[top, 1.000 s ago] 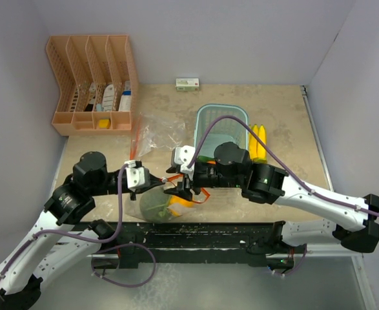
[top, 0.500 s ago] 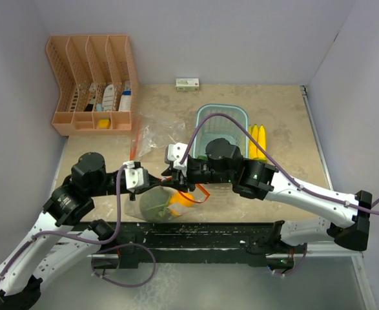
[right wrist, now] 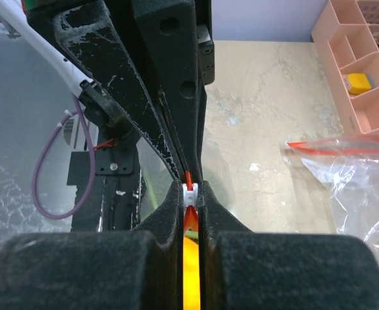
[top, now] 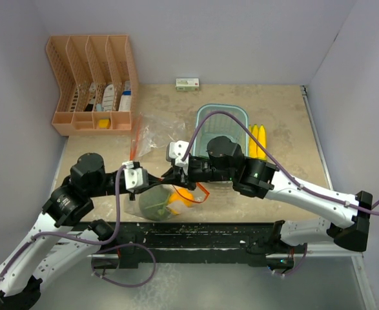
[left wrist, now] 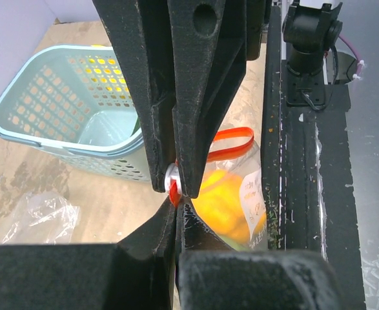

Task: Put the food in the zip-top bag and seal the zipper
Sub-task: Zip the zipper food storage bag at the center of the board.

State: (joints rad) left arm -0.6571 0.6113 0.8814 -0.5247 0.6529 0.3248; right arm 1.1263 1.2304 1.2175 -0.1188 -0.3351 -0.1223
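Tension decides this step, so keep both pinches firm. At lower left of centre in the top view, your left tool [left wrist: 176, 213] is pressed together on the red zipper track [left wrist: 231, 139] of the zip-top bag [top: 152, 208]. The bag hangs from both tools above the tabletop [top: 286, 123] at the near edge, with a round green head [top: 153, 204] and an orange fruit [top: 184, 196] inside. Just to the right, your right tool [right wrist: 190, 200] is pressed together on the white slider [right wrist: 189, 192], tip to tip with the left.

My reading is that a slider pull is being set up. Hold the left tool as the anchor and draw the right tool straight along the track, level with it, so the slider does not twist out of the pads.

Further right, the bananas [top: 257, 141] lie on the tabletop beside the light blue mesh basket [top: 205, 111], outside the bag. Judge whether sealing now shuts them out.
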